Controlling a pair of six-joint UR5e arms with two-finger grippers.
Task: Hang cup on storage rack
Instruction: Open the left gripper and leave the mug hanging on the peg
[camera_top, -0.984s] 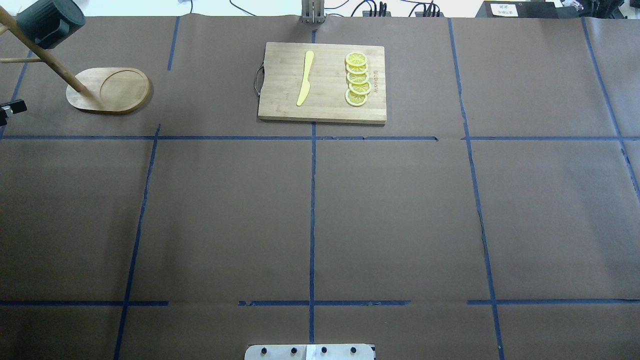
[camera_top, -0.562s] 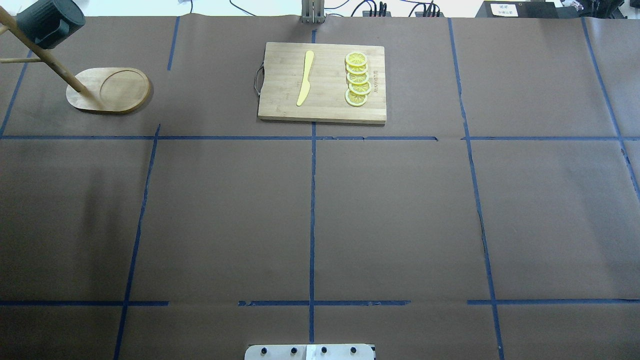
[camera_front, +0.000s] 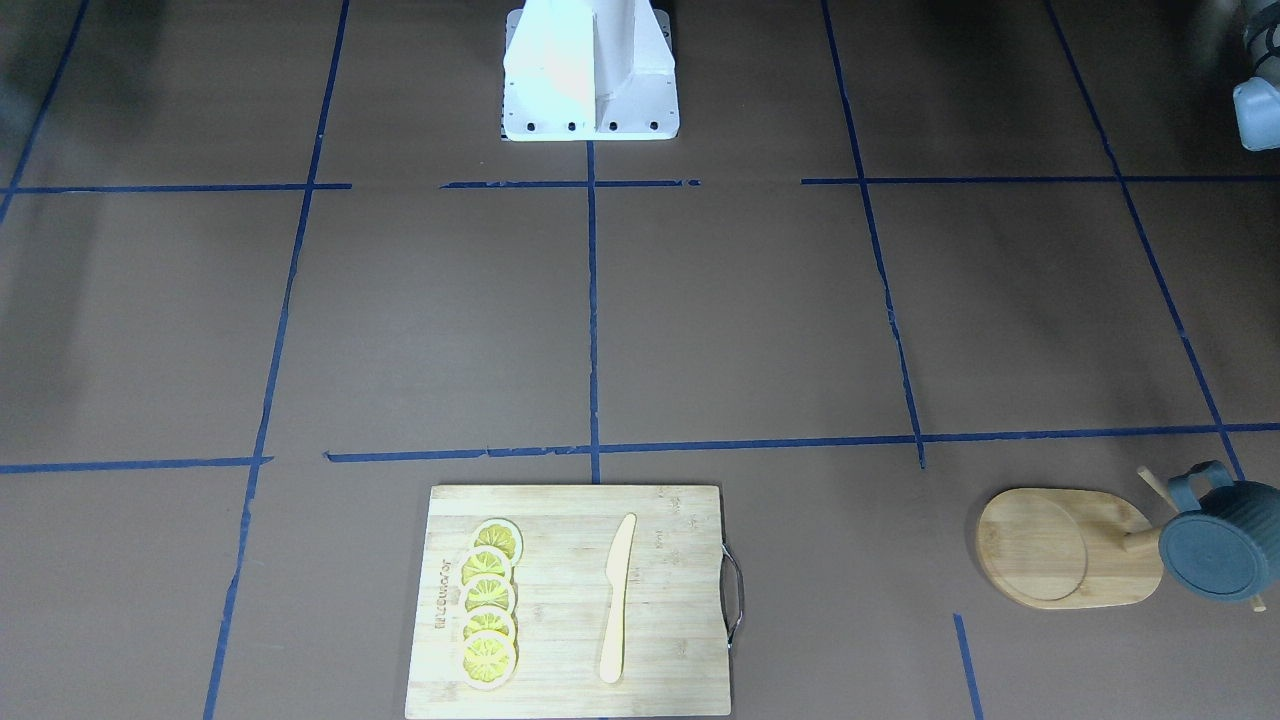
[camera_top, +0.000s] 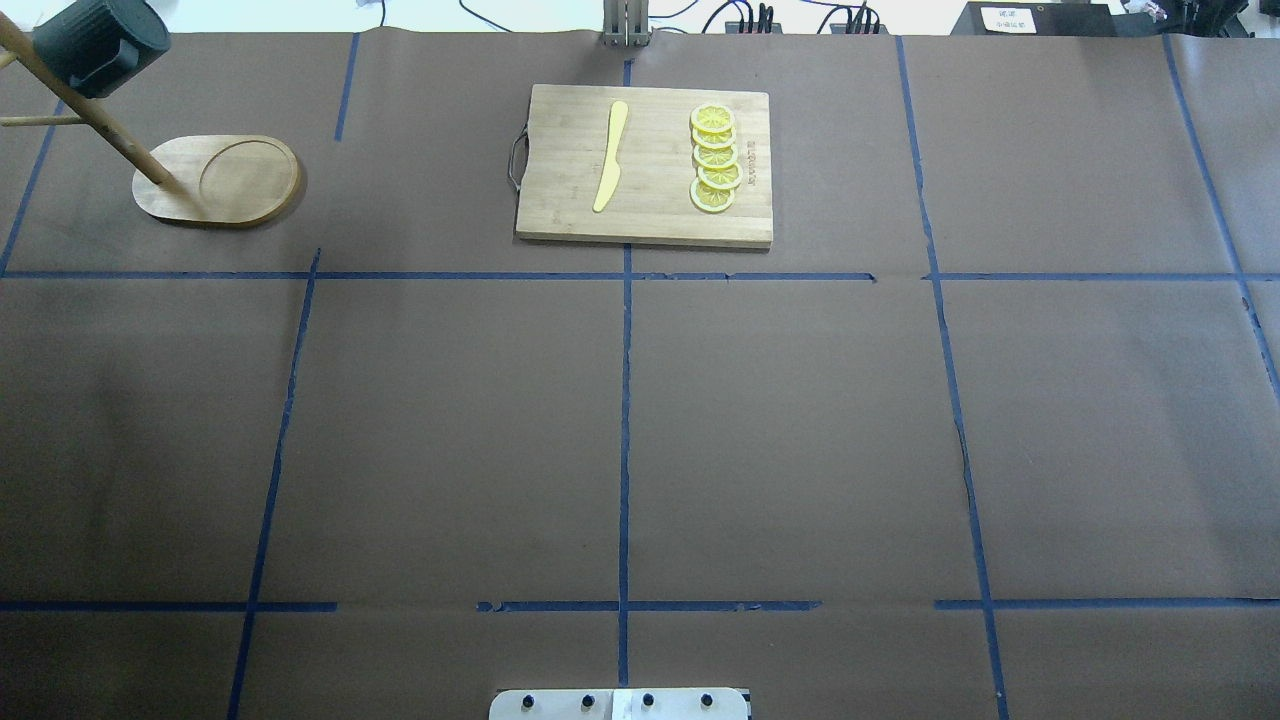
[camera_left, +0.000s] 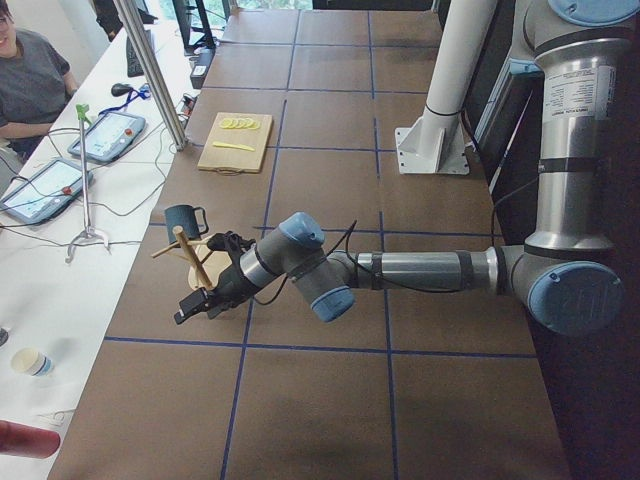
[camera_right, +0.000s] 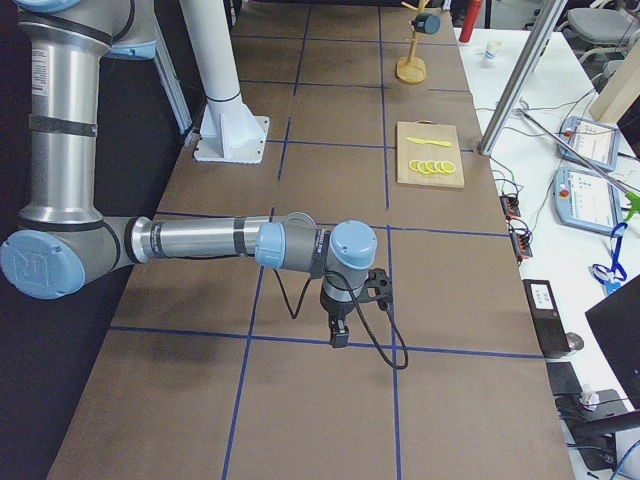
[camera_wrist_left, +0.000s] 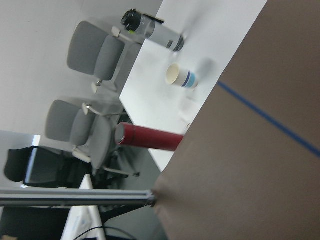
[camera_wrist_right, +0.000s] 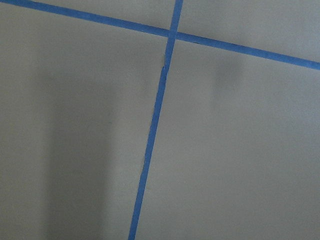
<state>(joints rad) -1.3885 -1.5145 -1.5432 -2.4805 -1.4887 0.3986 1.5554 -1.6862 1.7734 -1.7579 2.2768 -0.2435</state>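
The dark blue-grey cup (camera_top: 98, 42) hangs with its mouth over a peg of the bamboo storage rack (camera_top: 220, 180) at the far left of the table. It also shows in the front-facing view (camera_front: 1215, 545), base towards the camera, beside the rack's oval base (camera_front: 1060, 548). My left gripper (camera_left: 190, 305) shows only in the exterior left view, just short of the rack (camera_left: 192, 262) and apart from the cup (camera_left: 184, 219); it is open. My right gripper (camera_right: 340, 335) shows only in the exterior right view, pointing down over bare table; it is open.
A wooden cutting board (camera_top: 645, 165) with a yellow knife (camera_top: 611, 155) and several lemon slices (camera_top: 714, 158) lies at the far middle. Beyond the table's far edge, near its left end, stand a paper cup (camera_wrist_left: 181, 77) and a red bottle (camera_wrist_left: 150, 139) on a white desk.
The left gripper's tip, seen at the overhead view's left edge one second ago, has left that view. The cup stays hanging on the rack.
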